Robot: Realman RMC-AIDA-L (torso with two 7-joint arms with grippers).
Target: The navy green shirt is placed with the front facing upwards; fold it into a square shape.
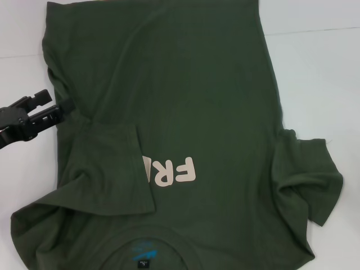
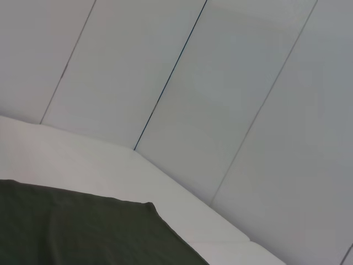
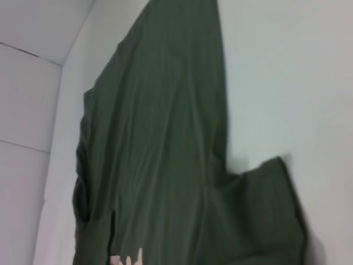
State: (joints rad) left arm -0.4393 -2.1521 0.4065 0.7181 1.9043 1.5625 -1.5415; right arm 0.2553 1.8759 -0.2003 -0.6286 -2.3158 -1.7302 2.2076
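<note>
The white table (image 1: pixel 332 67) carries the navy green shirt (image 1: pixel 185 95), spread just beside the left end effector (image 1: pixel 56 109), whose fingers seem clamped on its folded edge. Whether the right end effector is apart cannot be told. Pulling now could bunch the folded sleeve.

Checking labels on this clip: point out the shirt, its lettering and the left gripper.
shirt (image 1: pixel 185 84), head view, plain cloth at mid-body.
lettering (image 1: pixel 179 170), head view, pale pink letters on the chest, partly covered by the folded-in sleeve.
left gripper (image 1: pixel 56 107), head view, at the fingertips by the shirt's edge.
</note>
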